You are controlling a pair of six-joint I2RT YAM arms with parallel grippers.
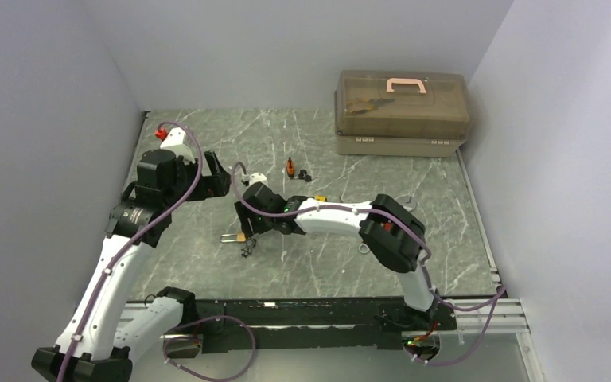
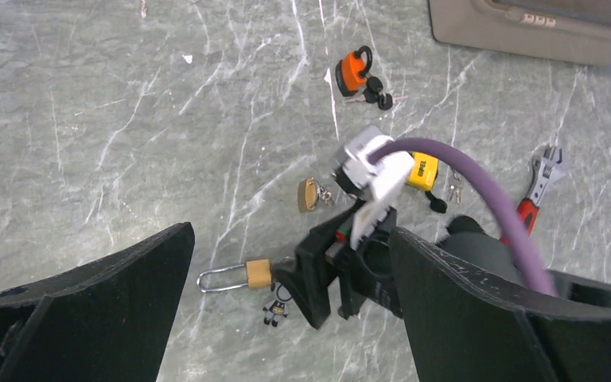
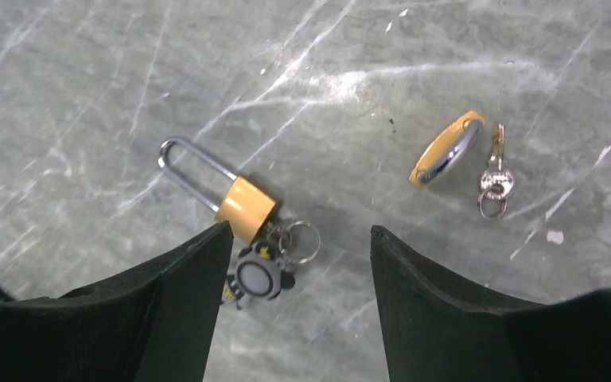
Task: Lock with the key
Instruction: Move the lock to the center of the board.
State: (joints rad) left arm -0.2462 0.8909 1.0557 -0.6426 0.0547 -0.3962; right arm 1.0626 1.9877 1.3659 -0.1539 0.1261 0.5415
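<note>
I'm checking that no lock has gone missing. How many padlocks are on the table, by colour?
Brass: 2, the long-shackle padlock and the small rounded padlock
Orange: 1, the orange padlock
Yellow: 1, the yellow padlock
Total: 4

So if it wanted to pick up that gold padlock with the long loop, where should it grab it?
The gold padlock is probably best taken by its brass body, from straight above, pinching the two narrow sides. It lies flat on the table, so only a top approach fits. The shackle is thin and round, likely to swivel, and the key ring and charm crowd the bottom end.
</note>
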